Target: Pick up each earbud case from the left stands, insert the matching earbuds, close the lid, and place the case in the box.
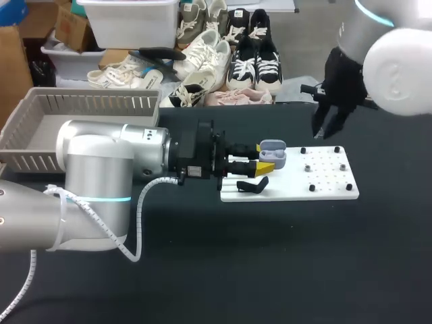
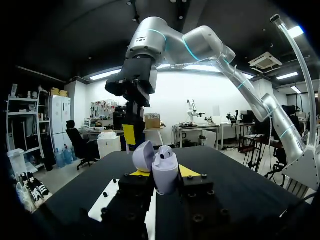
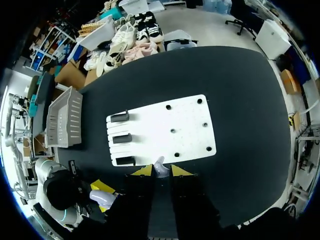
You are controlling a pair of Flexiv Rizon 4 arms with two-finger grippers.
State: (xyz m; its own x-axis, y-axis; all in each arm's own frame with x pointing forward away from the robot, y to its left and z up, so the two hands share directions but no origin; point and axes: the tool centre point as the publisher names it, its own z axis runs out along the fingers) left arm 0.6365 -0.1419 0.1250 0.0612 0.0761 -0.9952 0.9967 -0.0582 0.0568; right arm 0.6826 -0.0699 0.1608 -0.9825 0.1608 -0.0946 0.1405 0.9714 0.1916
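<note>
Now: left gripper (image 1: 266, 156) clamped on the open lavender case (image 1: 275, 150), at the white board's (image 1: 324, 185) left end. Right gripper (image 1: 325, 128) high above the board, pinching an earbud (image 3: 159, 166). Board well in from the table's (image 1: 270, 270) near edge; basket (image 1: 40, 111) at the far-left corner.

Black table (image 1: 270, 270) bearing a white pegged board (image 1: 331, 192) right of centre and a grey slatted basket (image 1: 88, 102) at its far left.

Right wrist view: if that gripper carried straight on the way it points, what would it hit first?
Most likely the board, lying ahead of the right gripper; the earbud it holds would touch first. Depth is unclear: it might land on the table beside the board.
</note>
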